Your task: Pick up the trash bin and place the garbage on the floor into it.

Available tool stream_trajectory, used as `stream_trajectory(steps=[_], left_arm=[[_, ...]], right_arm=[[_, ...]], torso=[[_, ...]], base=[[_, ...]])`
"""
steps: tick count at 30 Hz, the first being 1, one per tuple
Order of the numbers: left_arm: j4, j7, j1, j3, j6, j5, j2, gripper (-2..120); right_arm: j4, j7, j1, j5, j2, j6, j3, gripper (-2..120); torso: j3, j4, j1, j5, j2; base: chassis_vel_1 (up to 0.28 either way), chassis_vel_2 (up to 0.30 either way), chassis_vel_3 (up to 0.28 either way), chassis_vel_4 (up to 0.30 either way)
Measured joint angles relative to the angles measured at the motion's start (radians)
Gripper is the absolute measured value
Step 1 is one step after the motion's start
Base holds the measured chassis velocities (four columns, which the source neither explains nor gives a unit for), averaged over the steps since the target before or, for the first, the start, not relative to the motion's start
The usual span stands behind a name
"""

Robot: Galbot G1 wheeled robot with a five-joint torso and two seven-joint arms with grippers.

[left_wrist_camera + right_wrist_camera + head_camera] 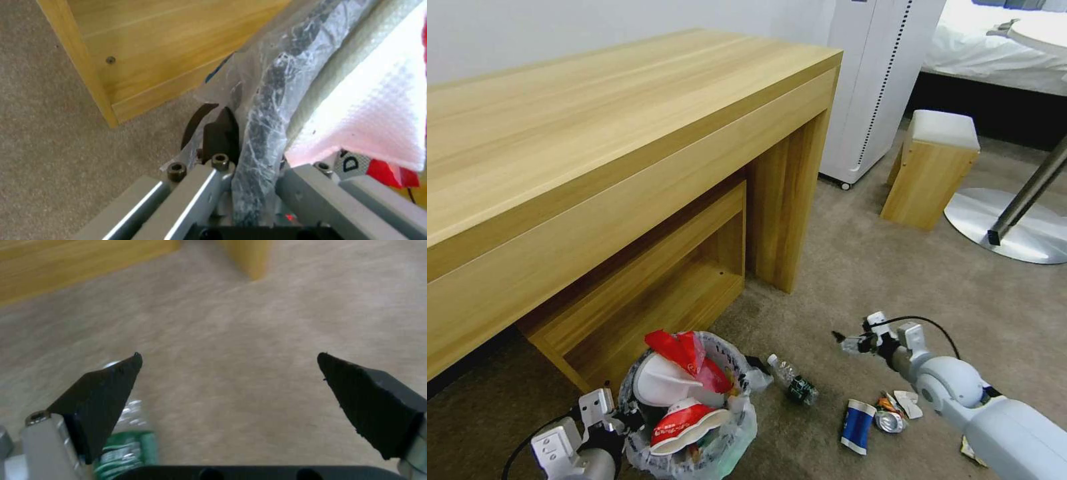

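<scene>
Lower left of the head view: small round dark trash bin lined with clear crinkled plastic, already heaped with a white slipper, a red wrapper and a red-and-white cup. Left gripper clamped on the bin's bagged rim, jaws closed on rim and plastic together.

Lower centre, on the beige carpet: small clear bottle with a green label; further right, a blue-and-white packet and a crushed silver can.

Right gripper poised above the carpet just right of the bottle, jaws spread wide, nothing between them.

Risks, judged from here:
- Slick, round bottle likely to roll or squirt out of a pinch off its middle.
- Overfull bin: anything dropped on the heap apt to slide back off.
- Thin plastic under the left jaws liable to slip or tear, tilting the bin.
</scene>
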Motion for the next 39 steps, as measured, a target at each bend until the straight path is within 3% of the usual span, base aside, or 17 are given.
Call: stream_trajectory(steps=[4, 7, 12, 18, 26, 39], left_arm=[[-0.001, 0.001, 0.006, 0.008, 0.0, 0.008, -0.001, 0], [-0.002, 0.006, 0.012, 0.016, 0.001, 0.024, -0.004, 0], [-0.003, 0.011, 0.02, 0.013, 0.002, 0.032, -0.01, 0], [0.003, 0.023, 0.031, 0.015, 0.002, 0.062, -0.025, 0], [0.026, 0.037, 0.03, 0.037, 0.0, 0.099, -0.045, 0], [0.032, 0.044, 0.037, 0.039, -0.004, 0.119, -0.046, 0]], right_arm=[[-0.025, -0.051, 0.024, 0.006, 0.004, 0.006, -0.032, 100], [-0.09, -0.133, 0.08, -0.003, 0.016, 0.039, -0.111, 100], [-0.159, -0.158, 0.141, -0.005, 0.045, 0.043, -0.192, 100], [-0.285, -0.174, 0.216, -0.051, 0.153, 0.064, -0.297, 100], [-0.398, -0.178, 0.229, -0.106, 0.21, 0.098, -0.309, 100], [-0.464, -0.183, 0.249, -0.129, 0.268, 0.115, -0.354, 100]], torso=[[0.0, 0.0001, 0.0, -0.0002, 0.0], [0.0, 0.0001, 0.0, -0.0001, 0.0], [0.0, 0.0003, 0.0, -0.0001, 0.0], [0.0, 0.0003, 0.0, 0.0001, 0.0], [0.0, 0.0001, 0.0, -0.0001, 0.0], [0.0, 0.0001, 0.0, -0.0001, 0.0]], base=[[0.0, 0.0, 0.0, 0.0], [0.0, 0.0, 0.0, 0.0], [0.0, 0.0, 0.0, 0.0], [0.0, 0.0, 0.0, 0.0], [0.0, 0.0, 0.0, 0.0], [0.0, 0.0, 0.0, 0.0]])
